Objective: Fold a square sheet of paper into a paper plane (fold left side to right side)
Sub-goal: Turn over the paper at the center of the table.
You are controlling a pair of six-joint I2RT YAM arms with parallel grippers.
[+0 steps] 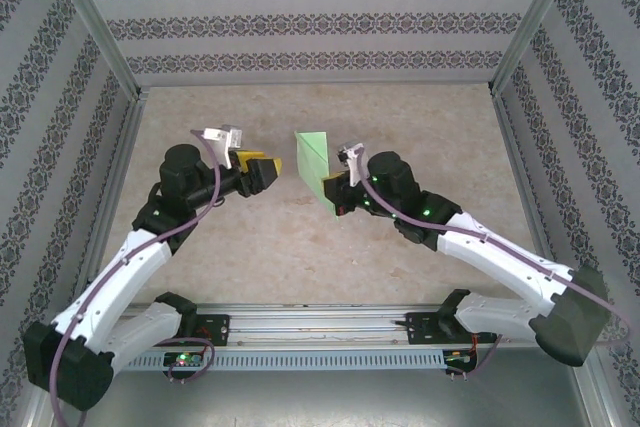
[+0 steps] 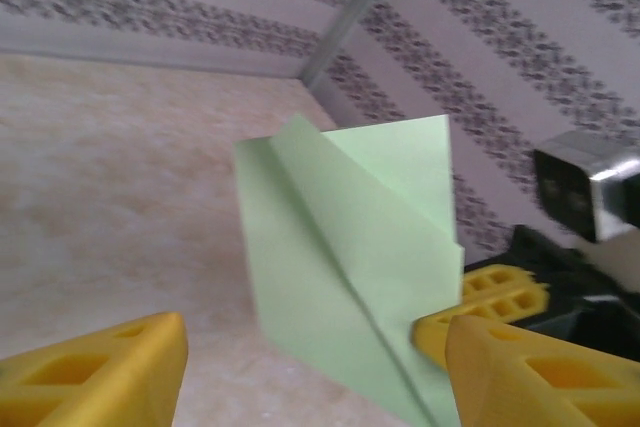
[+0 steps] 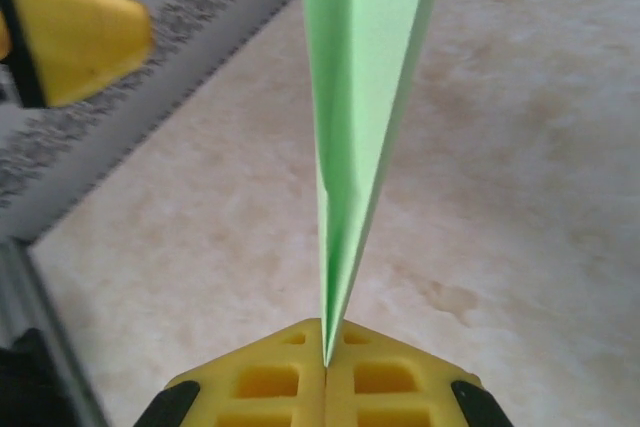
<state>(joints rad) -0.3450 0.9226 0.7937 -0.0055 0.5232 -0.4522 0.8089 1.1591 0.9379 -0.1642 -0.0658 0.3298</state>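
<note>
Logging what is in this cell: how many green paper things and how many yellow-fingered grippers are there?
Green paper plane: 1
Yellow-fingered grippers, the left gripper and the right gripper: 2
Total: 3

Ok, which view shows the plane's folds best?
Left wrist: the plane faces it broadside, creases plain. Right wrist sees it edge-on, pinched in the right gripper. Top shows it small.

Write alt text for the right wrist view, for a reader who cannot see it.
A folded light green paper plane stands edge-on, pinched at its narrow end by the shut yellow right claw above a beige table.
</note>
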